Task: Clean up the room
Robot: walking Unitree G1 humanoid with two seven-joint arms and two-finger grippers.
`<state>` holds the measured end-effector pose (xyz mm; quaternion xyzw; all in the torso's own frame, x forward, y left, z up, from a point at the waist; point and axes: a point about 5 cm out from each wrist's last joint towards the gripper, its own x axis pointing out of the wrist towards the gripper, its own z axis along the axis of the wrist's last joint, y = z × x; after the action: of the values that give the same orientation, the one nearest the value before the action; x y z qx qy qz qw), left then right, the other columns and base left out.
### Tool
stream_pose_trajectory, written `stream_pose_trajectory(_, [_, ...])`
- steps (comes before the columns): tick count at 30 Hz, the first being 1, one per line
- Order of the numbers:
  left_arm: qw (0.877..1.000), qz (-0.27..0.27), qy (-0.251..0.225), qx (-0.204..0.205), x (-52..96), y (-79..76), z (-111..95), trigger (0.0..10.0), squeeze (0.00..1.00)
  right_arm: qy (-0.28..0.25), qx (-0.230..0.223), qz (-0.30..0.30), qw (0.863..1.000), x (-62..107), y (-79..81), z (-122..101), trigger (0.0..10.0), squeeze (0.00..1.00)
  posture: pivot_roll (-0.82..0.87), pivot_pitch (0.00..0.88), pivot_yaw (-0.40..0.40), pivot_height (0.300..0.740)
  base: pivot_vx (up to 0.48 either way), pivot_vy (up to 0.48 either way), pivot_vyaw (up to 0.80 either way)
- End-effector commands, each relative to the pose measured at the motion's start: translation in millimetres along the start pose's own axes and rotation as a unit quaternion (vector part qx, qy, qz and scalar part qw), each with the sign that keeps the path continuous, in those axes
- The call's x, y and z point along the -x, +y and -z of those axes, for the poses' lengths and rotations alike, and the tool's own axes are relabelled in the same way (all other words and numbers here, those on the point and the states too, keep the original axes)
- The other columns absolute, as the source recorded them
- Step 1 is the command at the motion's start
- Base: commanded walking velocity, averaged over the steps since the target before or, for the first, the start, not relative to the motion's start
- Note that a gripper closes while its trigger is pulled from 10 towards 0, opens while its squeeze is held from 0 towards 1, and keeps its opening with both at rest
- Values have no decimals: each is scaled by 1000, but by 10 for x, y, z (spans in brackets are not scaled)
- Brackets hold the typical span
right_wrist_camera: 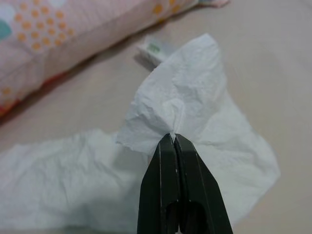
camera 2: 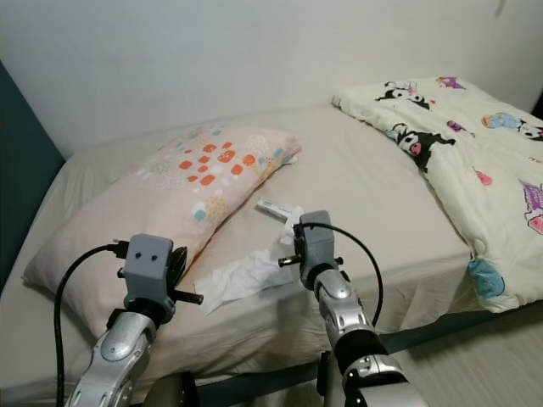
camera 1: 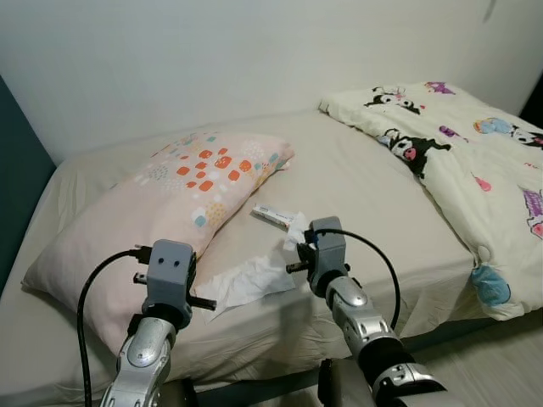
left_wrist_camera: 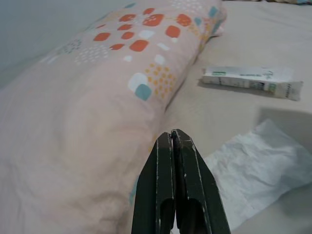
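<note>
A crumpled white tissue (right_wrist_camera: 180,107) is pinched in my right gripper (right_wrist_camera: 174,138), which is shut on it just above the bed near the front edge. A second, flatter tissue (camera 1: 246,284) lies on the sheet between my two arms. Behind them, beside the pillow, rests a small white and green tube (camera 1: 273,215). My left gripper (left_wrist_camera: 172,135) is shut with nothing in it and hovers by the pillow's near end, close to the flat tissue (left_wrist_camera: 258,168).
A long pink pillow (camera 1: 170,203) with orange and teal spots lies across the left of the bed (camera 1: 373,178). A cream cartoon-print duvet (camera 1: 475,161) covers the right side. A white wall stands behind, and floor (camera 1: 501,365) shows at lower right.
</note>
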<state>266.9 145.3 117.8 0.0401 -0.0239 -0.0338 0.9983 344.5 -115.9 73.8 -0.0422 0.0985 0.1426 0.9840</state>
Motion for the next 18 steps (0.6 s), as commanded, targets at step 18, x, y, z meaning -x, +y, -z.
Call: stream_pose_trajectory(18, [997,-73,24,-11,7,94,119,10000,0,-29,36,8,999,104,69,11,10000,0,2,17,-4,606,0,0,0])
